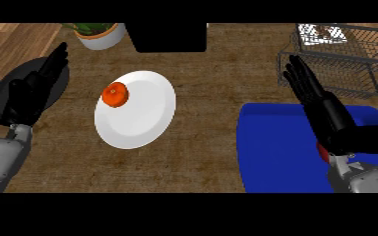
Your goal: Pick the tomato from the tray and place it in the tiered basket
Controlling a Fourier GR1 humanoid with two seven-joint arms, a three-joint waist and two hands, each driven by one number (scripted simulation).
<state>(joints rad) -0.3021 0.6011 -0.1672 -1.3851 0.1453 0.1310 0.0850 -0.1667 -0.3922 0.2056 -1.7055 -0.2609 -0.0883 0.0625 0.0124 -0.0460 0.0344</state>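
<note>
A blue tray [277, 150] lies at the lower right of the counter. My right hand [332, 117] hovers over its right part, fingers straight and pointing toward the wire tiered basket [332, 60] at the upper right. A small red sliver [322, 152] shows at the hand's edge near the wrist; the hand hides the rest, so I cannot tell what it is. An orange-red round fruit [116, 94] sits on the left part of a white plate [144, 120]. My left hand [29, 97] rests open at the left edge.
A dark round object [7, 82] lies under my left hand. At the back stand a potted plant in a white pot [100, 35] and a black box-like object [168, 36]. Brown countertop runs between plate and tray.
</note>
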